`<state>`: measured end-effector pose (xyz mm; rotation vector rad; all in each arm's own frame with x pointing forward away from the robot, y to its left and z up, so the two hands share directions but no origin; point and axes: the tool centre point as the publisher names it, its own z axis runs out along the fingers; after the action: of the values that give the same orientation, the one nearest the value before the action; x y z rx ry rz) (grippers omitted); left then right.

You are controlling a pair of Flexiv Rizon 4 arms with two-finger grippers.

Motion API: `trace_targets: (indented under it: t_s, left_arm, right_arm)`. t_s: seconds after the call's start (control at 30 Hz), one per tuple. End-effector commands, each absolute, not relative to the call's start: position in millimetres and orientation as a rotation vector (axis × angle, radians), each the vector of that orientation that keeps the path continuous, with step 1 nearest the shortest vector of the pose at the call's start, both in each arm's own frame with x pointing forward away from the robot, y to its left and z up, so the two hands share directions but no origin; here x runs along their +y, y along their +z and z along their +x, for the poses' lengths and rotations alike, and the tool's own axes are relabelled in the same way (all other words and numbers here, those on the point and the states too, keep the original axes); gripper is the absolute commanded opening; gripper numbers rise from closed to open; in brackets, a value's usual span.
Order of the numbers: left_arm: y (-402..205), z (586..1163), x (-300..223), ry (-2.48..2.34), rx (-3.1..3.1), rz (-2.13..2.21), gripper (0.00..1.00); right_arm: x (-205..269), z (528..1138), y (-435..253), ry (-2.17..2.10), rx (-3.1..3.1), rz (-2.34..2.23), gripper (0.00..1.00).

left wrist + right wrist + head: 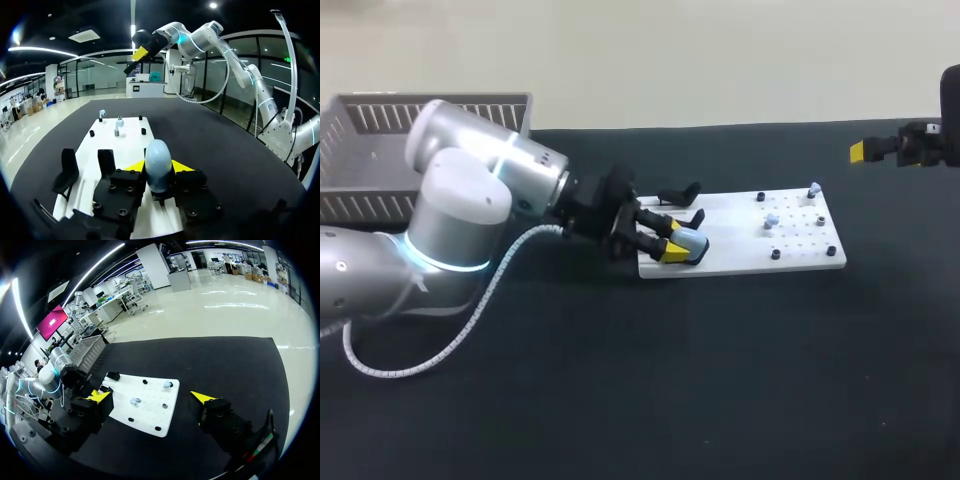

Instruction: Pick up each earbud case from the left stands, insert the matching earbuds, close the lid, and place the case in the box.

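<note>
A pale blue earbud case (pixel 692 243) stands on the near left stand of the white board (pixel 740 258). My left gripper (pixel 672 242) is around it. In the left wrist view the case (pixel 157 160) sits upright between the yellow tips, and both fingers press its sides. Two pale earbuds (pixel 814 190) (pixel 771 220) stand on pegs at the board's right part, ahead of the left gripper (pixel 158 167). My right gripper (pixel 865 151) hangs open and empty above the table's far right, well away from the board (pixel 150 415).
Two empty black stands (pixel 680 190) (pixel 692 217) rise at the board's left end behind the case. Small black pegs (pixel 776 254) dot the board. A grey slatted box (pixel 380 150) sits at the back left behind my left arm.
</note>
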<state>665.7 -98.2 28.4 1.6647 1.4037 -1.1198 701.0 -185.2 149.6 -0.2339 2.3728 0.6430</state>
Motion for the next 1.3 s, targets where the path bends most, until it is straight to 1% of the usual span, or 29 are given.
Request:
trace_targets:
  t_s: [0.03,0.3,0.5,0.87,1.3]
  left_arm:
    - [41.7,657.6,-89.9,-1.078,1.377,1.661,0.00]
    - [96.2,648.1,-77.3,-1.027,1.234,1.614,0.00]
    - [124.5,644.1,-70.6,-1.052,1.157,1.554,0.00]
    - [129.8,640.2,-69.5,-1.202,1.094,1.438,0.00]
    - [130.2,638.3,-68.2,-1.233,1.087,1.414,0.00]
  right_arm:
    - [-185.6,700.9,149.6,0.644,2.372,-0.235,1.00]
    - [-185.6,700.9,149.6,0.644,2.372,-0.235,1.00]
    - [-185.6,700.9,149.6,0.644,2.372,-0.235,1.00]
    - [-185.6,700.9,149.6,0.644,2.372,-0.235,1.00]
    - [-185.6,700.9,149.6,0.644,2.372,-0.235,1.00]
